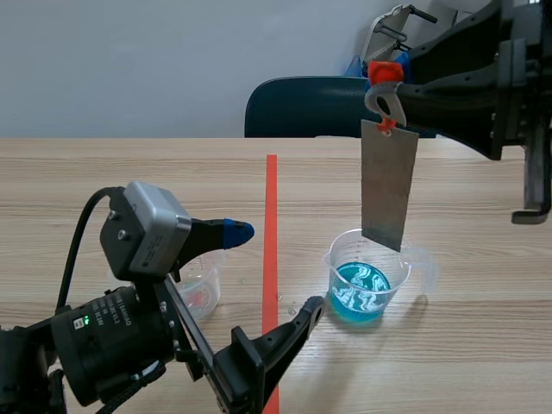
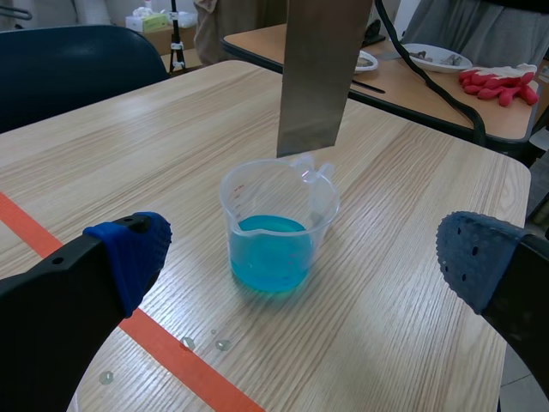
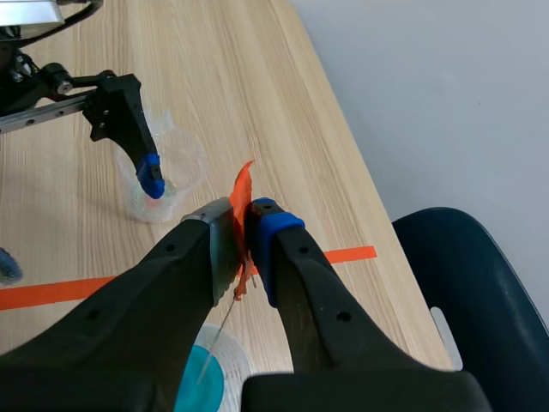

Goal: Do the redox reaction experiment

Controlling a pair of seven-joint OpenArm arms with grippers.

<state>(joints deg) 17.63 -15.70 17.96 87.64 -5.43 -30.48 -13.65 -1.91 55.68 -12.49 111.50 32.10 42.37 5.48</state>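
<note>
Right gripper [image 3: 247, 219]: fingers pressed together on an orange clip [image 3: 244, 199], high over the table [image 1: 483, 345]. A grey metal plate [image 1: 389, 184] hangs from the clip, nearly upright, with a slight lean.

The plate's lower edge sits a little above the rim of the beaker [image 1: 366, 283], directly over it. In the left wrist view the edge is clear of the blue liquid [image 2: 269, 251]. It does not touch the rim.

The beaker is clear plastic with a spout, holds blue liquid in its lower part, and stands upright. In the scene view it is at 4 o'clock from the table's middle, just right of the tape line [image 1: 272, 207].

Left gripper [image 1: 272, 267]: fingers spread wide, holding nothing, low over the table. It is at 9 o'clock from the beaker and apart from it. In its own wrist view the beaker stands ahead of the gripper, between the two blue pads [image 2: 130, 256].

A small clear cup [image 1: 203, 283] stands at 9 o'clock from the beaker, left of the tape line, partly hidden by the left arm. It has a reddish trace inside. The far left finger's tip is over the cup's rim.

Droplets [image 2: 206, 343] lie on the table beside the tape line, near the left gripper.

A dark blue chair [image 1: 302, 108] stands at 12 o'clock, beyond the table's far edge.
</note>
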